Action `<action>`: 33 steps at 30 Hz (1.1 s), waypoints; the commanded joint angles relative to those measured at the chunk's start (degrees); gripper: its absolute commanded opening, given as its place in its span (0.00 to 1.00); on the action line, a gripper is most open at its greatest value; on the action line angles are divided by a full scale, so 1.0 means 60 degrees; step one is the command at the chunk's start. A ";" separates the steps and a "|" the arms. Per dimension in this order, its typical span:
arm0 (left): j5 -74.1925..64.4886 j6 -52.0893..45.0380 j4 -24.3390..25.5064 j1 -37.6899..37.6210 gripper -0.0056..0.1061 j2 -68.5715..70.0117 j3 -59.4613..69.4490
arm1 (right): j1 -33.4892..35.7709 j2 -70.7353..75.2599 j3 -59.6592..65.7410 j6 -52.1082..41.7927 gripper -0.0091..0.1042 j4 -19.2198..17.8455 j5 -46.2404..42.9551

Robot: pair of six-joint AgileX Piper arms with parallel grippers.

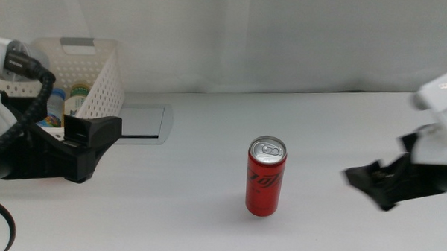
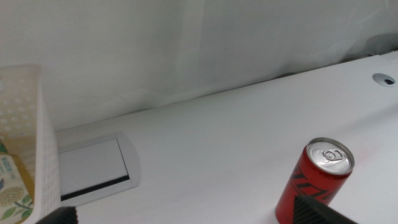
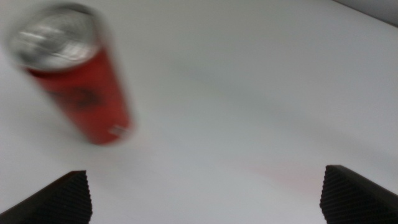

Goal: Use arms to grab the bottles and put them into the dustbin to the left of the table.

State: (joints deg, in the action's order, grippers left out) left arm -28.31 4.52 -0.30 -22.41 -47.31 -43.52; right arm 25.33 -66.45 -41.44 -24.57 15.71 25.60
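Observation:
A red soda can (image 1: pixel 266 176) stands upright on the white table (image 1: pixel 205 214), near the middle. My left gripper (image 1: pixel 104 135) is open and empty, high over the table in front of the white perforated dustbin (image 1: pixel 98 76), well left of the can. In the dustbin lie a bottle with a green label (image 1: pixel 78 98) and a blue-capped bottle (image 1: pixel 56 103). My right gripper (image 1: pixel 365 180) is open and empty, to the right of the can. The left wrist view shows the can (image 2: pixel 316 180) and the dustbin wall (image 2: pixel 28 118). The right wrist view shows the blurred can (image 3: pixel 81 87) ahead of the open jaws.
A grey inset panel (image 1: pixel 141 123) lies in the table beside the dustbin; it also shows in the left wrist view (image 2: pixel 93 165). A white curtain (image 1: pixel 286 38) closes off the far edge of the table. A small round grommet (image 2: pixel 384 79) sits near the far edge.

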 commanded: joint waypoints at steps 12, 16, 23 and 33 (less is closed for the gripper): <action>0.0176 -0.0843 -0.0394 -0.0067 0.85 0.0034 0.0136 | -0.3099 0.1894 -0.0171 0.0090 0.99 -0.0729 0.1617; 0.1451 -0.2097 -0.1848 -0.0091 0.85 0.0034 0.1048 | -0.3099 0.1952 -0.0171 0.0278 0.99 -0.0847 0.1621; 0.5232 -0.4022 -0.3777 -0.1846 0.85 -0.0003 0.3271 | -0.3099 0.1952 -0.0171 0.0347 0.99 -0.0936 0.1380; 0.9452 -0.3304 -0.3866 -0.4290 0.85 -0.3580 0.3854 | -0.3099 0.1952 -0.0171 0.0378 0.99 -0.0936 0.1315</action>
State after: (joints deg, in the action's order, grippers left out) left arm 23.47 -16.63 -22.48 -47.70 -65.65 -20.63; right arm 7.14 -55.11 -42.14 -22.39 10.69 34.14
